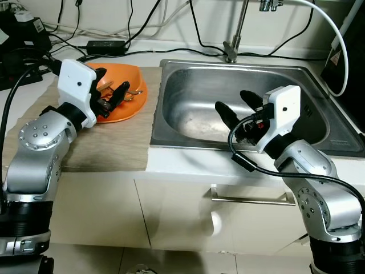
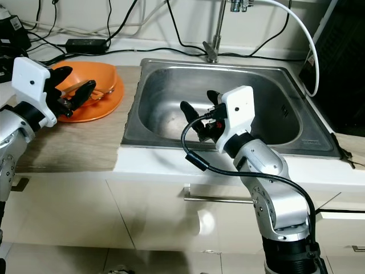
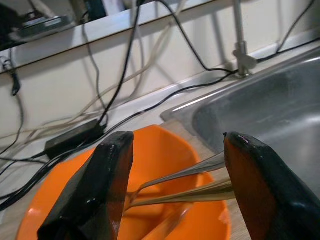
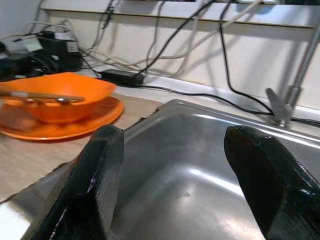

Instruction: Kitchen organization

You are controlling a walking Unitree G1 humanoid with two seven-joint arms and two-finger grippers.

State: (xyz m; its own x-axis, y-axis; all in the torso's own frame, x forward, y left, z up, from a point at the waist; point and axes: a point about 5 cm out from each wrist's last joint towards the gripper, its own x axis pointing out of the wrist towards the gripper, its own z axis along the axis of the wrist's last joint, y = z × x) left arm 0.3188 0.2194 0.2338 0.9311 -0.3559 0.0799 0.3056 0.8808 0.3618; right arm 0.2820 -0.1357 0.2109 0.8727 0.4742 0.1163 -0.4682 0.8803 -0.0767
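Note:
An orange bowl (image 1: 126, 75) sits on an orange plate (image 1: 136, 106) at the back of a wooden board (image 1: 108, 142) left of the sink. Metal cutlery (image 3: 200, 182) lies in the bowl with its handles sticking out over the rim. My left gripper (image 1: 112, 84) hovers open at the bowl's front rim, its fingers either side of the cutlery handles and apart from them. My right gripper (image 1: 232, 100) is open with nothing between its fingers, over the front part of the steel sink (image 1: 194, 108).
A faucet (image 1: 231, 50) stands behind the sink. Cables and a black power adapter (image 1: 105, 45) lie along the back of the counter. A white hose (image 1: 336, 34) curves over the sink's right side. Below the counter is a drawer handle (image 1: 251, 200).

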